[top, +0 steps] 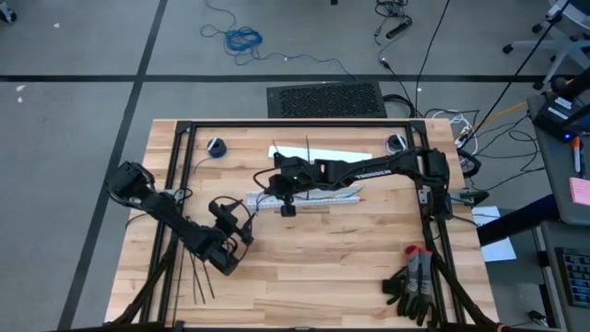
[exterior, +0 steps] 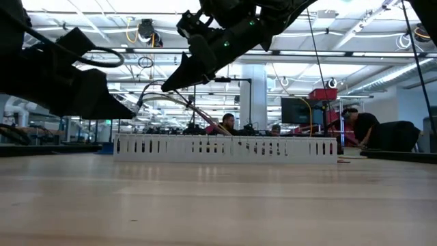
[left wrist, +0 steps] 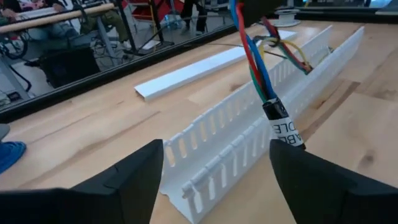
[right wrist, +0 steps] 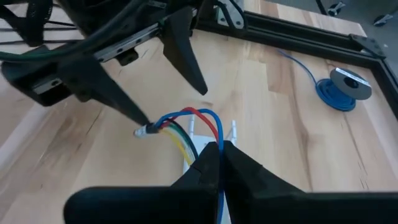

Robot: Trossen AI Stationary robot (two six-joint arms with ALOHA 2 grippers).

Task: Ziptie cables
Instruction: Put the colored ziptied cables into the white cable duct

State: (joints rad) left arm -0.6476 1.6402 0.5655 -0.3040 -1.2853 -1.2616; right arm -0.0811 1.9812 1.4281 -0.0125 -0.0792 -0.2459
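Your right gripper [right wrist: 216, 152] clamps the cables [right wrist: 186, 124].
Your left gripper [right wrist: 168, 93] stands spread at their dark tip, above the white duct [left wrist: 230, 143].

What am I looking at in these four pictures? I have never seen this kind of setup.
Two dark robot arms work at a wooden table. One picture looks down from above, one looks level across the tabletop, and two come from cameras on the wrists. The right gripper is shut on the cables, coloured wires held up over a long white slotted duct. The left gripper stands open right by the cables' labelled end. Thin black zipties lie at the table's near edge, and a white cover strip lies beyond the duct.
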